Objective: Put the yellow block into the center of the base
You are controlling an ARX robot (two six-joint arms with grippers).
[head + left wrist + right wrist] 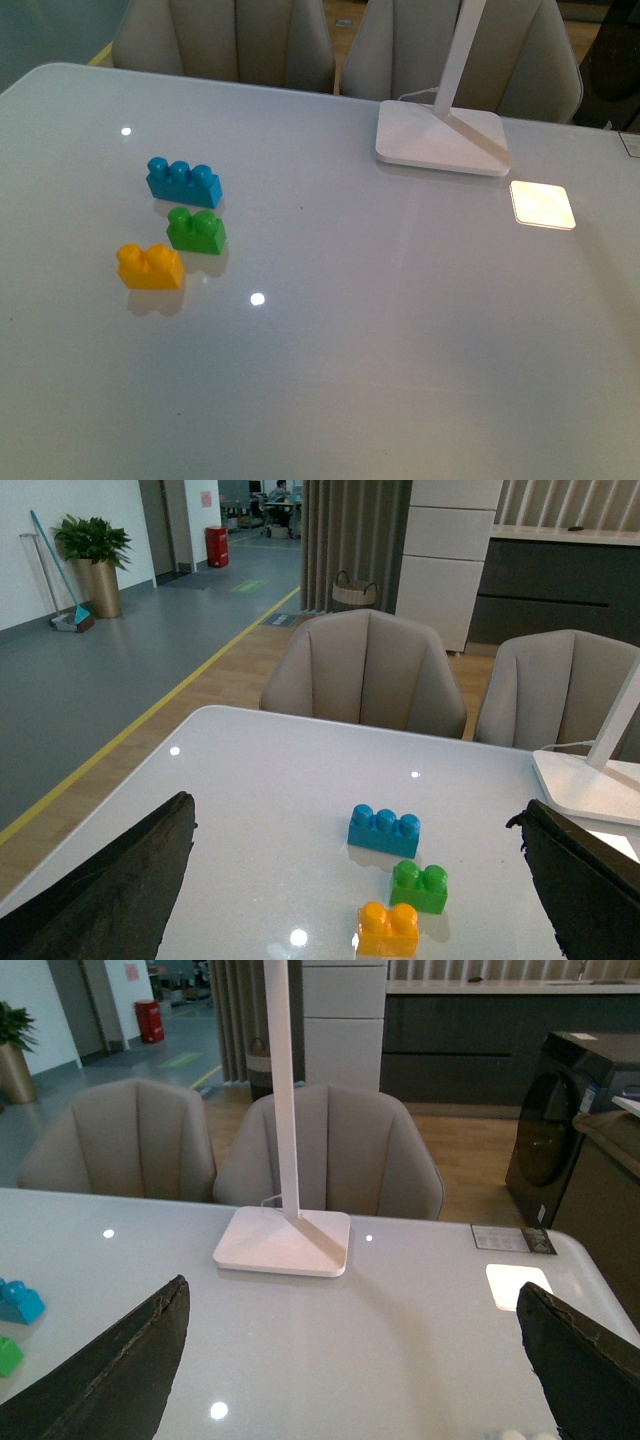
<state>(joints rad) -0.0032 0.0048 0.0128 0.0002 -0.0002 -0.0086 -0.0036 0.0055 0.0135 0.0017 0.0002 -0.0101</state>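
The yellow block (150,267) lies on the white table at the left, nearest me in a row of three bricks. It also shows in the left wrist view (389,929). The left gripper (355,805) is open and empty, above the table, its dark fingers (110,890) wide on either side of the bricks. The right gripper (352,1288) is open and empty, facing the lamp. A few white round studs (525,1436) show at the near edge of the right wrist view; they may belong to the base. The base is out of the front view.
A green two-stud brick (196,230) and a blue three-stud brick (184,182) lie just beyond the yellow block. A white lamp with a smooth base (442,137) stands at the back right. A bright light patch (543,204) lies beside it. Chairs stand behind the table.
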